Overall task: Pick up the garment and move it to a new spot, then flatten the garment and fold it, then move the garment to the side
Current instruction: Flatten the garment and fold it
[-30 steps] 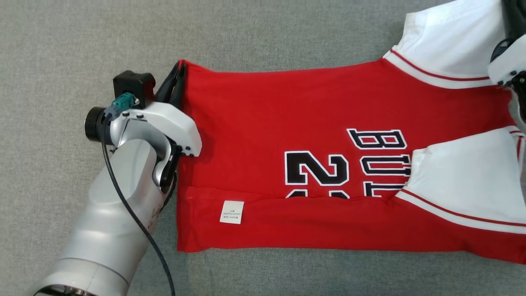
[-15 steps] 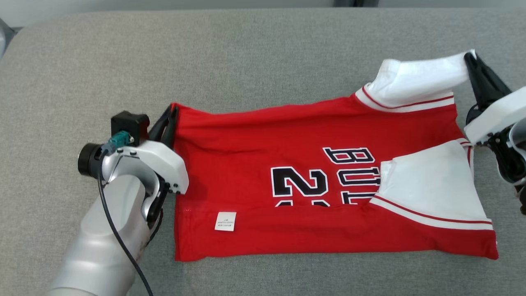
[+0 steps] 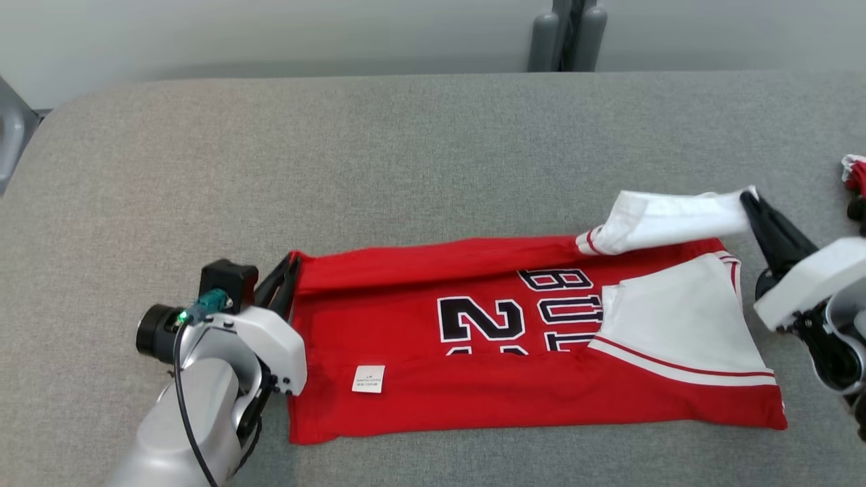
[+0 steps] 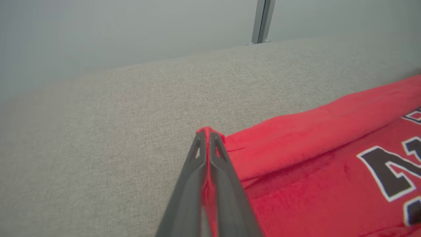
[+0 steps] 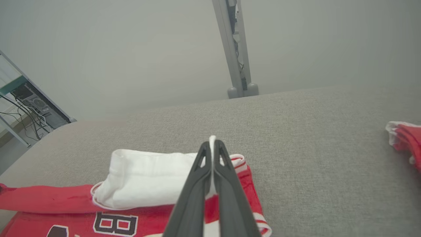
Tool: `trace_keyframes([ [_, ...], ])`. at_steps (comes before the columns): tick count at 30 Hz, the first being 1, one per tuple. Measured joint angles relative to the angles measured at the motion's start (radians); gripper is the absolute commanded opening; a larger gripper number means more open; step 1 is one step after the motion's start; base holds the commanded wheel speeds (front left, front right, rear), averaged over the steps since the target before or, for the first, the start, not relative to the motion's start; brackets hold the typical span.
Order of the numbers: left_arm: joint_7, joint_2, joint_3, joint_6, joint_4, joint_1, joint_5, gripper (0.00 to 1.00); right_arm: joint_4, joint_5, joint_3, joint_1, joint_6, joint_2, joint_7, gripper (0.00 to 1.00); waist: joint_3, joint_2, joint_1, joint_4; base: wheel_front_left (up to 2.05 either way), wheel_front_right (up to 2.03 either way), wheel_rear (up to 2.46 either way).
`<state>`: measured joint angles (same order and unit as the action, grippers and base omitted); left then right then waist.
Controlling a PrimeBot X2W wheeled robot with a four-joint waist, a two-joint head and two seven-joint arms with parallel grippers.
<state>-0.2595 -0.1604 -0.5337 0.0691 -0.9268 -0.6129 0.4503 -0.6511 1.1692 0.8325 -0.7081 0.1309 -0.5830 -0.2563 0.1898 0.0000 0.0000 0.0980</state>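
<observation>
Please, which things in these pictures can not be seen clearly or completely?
- Label on the jersey: head view, its print is too small to read.
- Black lettering: head view, its lower part is hidden under the jersey's folded-over side, and its right end under the white sleeve.
- Red and white cloth: head view and right wrist view, cut off by the right edge, so I cannot tell what it is.

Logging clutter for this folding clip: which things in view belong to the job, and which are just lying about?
In the job:
red jersey
left gripper, shut on its hem corner
right gripper, shut on its lifted white sleeve

Just lying about:
red-and-white cloth near the grey surface's right edge
grey post behind it
</observation>
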Motion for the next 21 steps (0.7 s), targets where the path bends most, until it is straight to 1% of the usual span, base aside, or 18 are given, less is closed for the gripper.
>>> trace_keyframes([
  [7, 0.029, -0.02, -0.006, -0.001, 0.049, 0.087, 0.018, 0.0, 0.038, 0.044, 0.023, 0.079, 0.0, -0.028, 0.03, 0.0, -0.038, 0.0, 0.0, -0.002, 0.0, 0.0, 0.0],
  [14, 0.094, -0.051, -0.029, -0.001, 0.129, 0.169, 0.026, 0.0, 0.073, 0.067, 0.052, 0.134, 0.0, -0.066, 0.077, 0.0, -0.065, 0.0, 0.0, -0.004, 0.0, 0.0, 0.0],
  [21, 0.15, -0.085, -0.045, -0.023, 0.231, 0.233, 0.027, 0.0, 0.122, 0.067, 0.077, 0.165, 0.0, -0.11, 0.117, 0.0, -0.074, 0.0, 0.0, -0.007, 0.0, 0.0, 0.0],
])
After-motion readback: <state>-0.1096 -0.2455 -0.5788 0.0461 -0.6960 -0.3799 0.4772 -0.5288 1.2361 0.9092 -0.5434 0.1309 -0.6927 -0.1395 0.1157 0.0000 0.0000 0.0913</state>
